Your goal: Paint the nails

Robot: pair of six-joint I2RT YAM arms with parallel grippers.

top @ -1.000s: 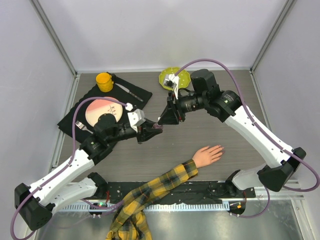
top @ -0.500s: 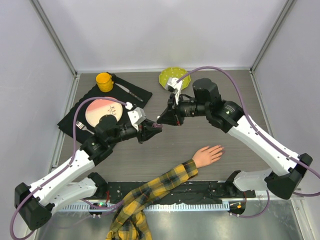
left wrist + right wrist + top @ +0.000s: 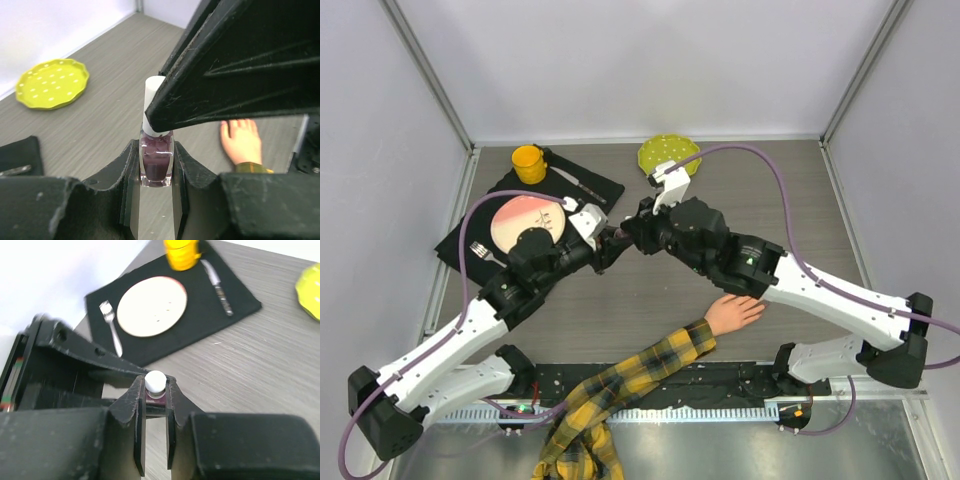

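Note:
The mannequin hand [image 3: 735, 310] lies palm down on the table, with its plaid sleeve [image 3: 660, 360] running to the near edge. It also shows in the left wrist view [image 3: 240, 142]. Its nails are too small to make out. My left gripper [image 3: 610, 247] [image 3: 156, 147] is shut on a small polish bottle [image 3: 156, 162] of purple liquid and holds it upright above the table. My right gripper [image 3: 638, 236] [image 3: 154, 385] is shut on the bottle's white cap [image 3: 154, 381] [image 3: 153, 95] from the side. In the top view the bottle is hidden between the two grippers.
A black mat [image 3: 595, 185] at the back left holds a pink plate [image 3: 515, 218], a fork [image 3: 112, 327], a knife [image 3: 218, 287] and a yellow cup [image 3: 527, 162]. A yellow dotted plate [image 3: 668, 153] [image 3: 52, 82] lies at the back middle.
My right arm has turned, and its gripper has come onto the bottle's cap. My left gripper with the bottle has shifted slightly back.

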